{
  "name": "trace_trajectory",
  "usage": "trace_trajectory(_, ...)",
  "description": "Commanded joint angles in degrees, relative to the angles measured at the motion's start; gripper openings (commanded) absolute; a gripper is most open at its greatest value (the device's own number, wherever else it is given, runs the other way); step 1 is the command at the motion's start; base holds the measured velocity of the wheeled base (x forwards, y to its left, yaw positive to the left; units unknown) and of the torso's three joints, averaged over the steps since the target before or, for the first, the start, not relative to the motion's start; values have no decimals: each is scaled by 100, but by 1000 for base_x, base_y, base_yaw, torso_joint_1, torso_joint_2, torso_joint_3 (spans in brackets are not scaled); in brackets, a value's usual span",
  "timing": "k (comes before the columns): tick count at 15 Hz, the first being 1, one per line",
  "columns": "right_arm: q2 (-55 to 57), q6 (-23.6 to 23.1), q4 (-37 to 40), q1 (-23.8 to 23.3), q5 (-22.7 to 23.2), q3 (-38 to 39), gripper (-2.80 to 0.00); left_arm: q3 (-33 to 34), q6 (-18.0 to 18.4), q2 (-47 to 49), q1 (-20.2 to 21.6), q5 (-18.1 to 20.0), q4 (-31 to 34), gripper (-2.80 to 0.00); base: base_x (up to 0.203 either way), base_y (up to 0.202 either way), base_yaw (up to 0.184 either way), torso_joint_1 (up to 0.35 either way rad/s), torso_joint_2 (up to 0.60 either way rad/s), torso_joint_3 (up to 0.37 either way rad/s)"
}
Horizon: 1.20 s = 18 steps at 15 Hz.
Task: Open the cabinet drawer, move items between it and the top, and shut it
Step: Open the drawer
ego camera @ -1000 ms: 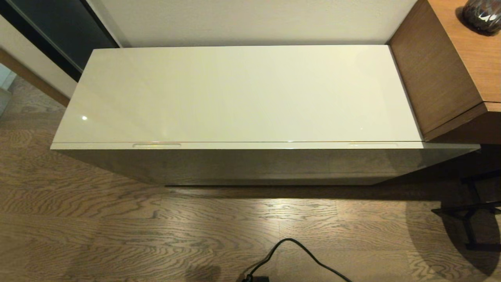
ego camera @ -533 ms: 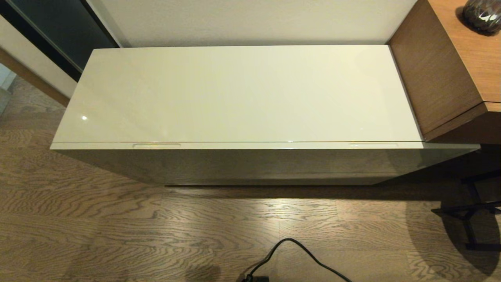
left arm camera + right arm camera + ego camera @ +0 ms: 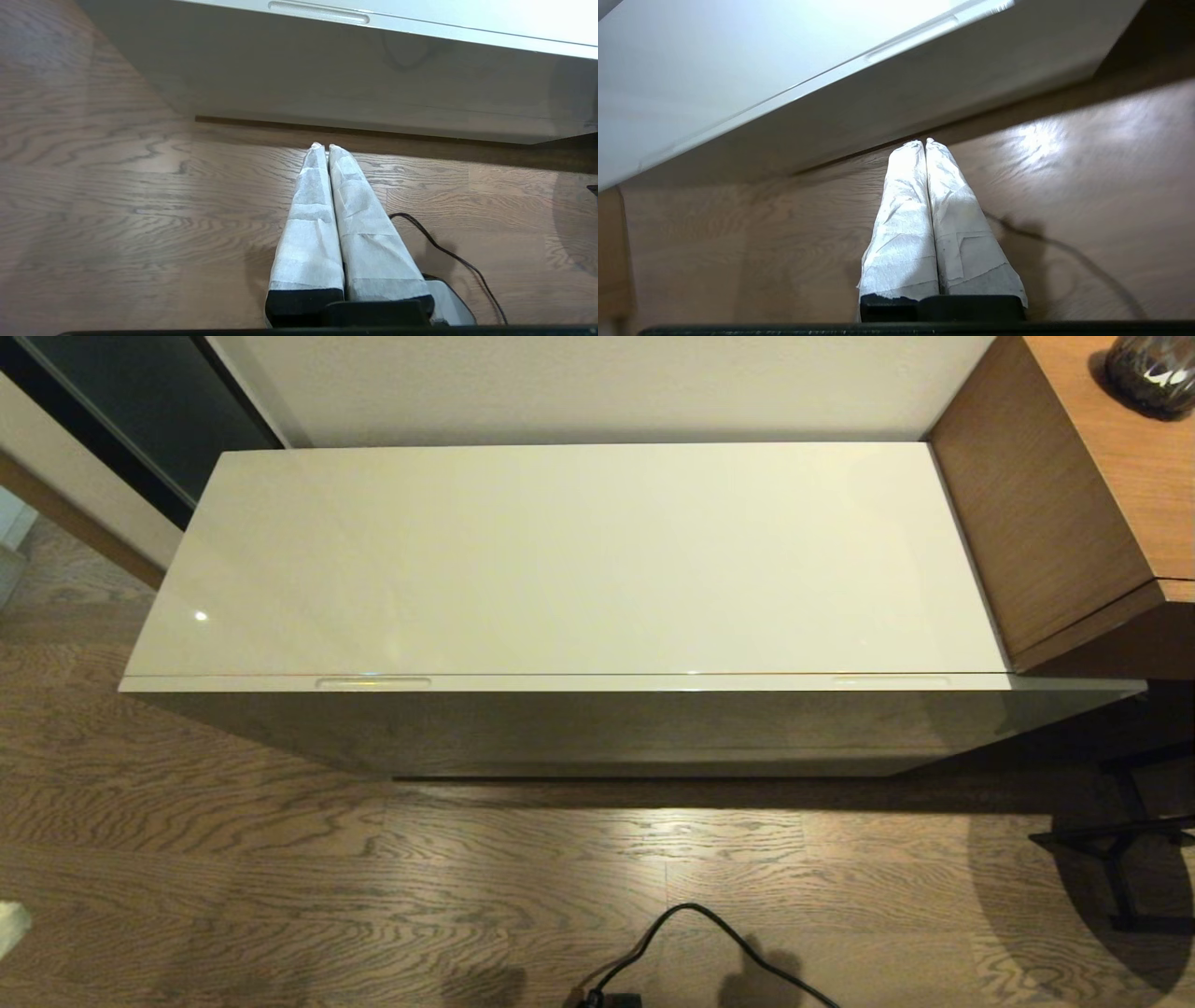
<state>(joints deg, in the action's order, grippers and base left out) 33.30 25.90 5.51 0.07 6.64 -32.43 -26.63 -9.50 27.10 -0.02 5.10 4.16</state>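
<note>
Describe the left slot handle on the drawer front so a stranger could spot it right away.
Find the low glossy cream-white cabinet against the wall, left of the brown wood-grain cabinet. Along the top edge of the cabinet drawer lie two slim recessed slots. The left slot handle is the one near the cabinet's left corner, showing more clearly than its fainter twin at the right.

Low cabinet's top (image 3: pixel 569 560) stood against the wall (image 3: pixel 597 383), cabinet drawer (image 3: pixel 597 723) shut beneath its front edge, taller wood cabinet (image 3: pixel 1055 504) adjoined on the right, vase (image 3: pixel 1150 369) on it, cable (image 3: pixel 709 943) lay on the floor (image 3: pixel 280 896) in front.
</note>
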Motion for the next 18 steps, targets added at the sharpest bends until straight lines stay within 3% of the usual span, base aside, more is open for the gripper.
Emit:
trace_trajectory(1, 927, 133, -1015, 8, -47, 623, -280, 184, -71, 721, 9, -16, -606, -280, 0, 0, 0, 0, 0, 0)
trace_trajectory(4, 1555, 213, -1212, 50, -24, 712, -280, 583, -213, 1765, 17, -30, -1674, -280, 0, 0, 0, 0, 0, 0)
trace_trajectory(6, 2203, 265, -1784, 72, -23, 680, -280, 798, -231, 2406, 19, -40, -2701, -280, 0, 0, 0, 0, 0, 0)
trace_trajectory(9, 2583, 369, -2405, 95, -39, 671, -280, 795, -242, 2780, 7, -44, -3157, -280, 0, 0, 0, 0, 0, 0)
trace_trajectory(11, 3571, 441, -3184, 108, -151, 626, -280, 635, -244, 3795, -13, -93, -3786, -280, 0, 0, 0, 0, 0, 0)
trace_trajectory(13, 4495, 526, -4014, 176, -727, 311, -280, 438, -260, 4988, -164, -385, -4805, -280, 0, 0, 0, 0, 0, 0)
trace_trajectory(15, 4998, 612, -4540, 280, -1647, -69, -280, 302, -353, 5687, -559, -934, -5899, -280, 0, 0, 0, 0, 0, 0)
trace_trajectory(18, 5367, 615, -4620, 460, -1823, -210, -280, 138, -523, 6345, -956, -1314, -6539, -280, 0, 0, 0, 0, 0, 0)
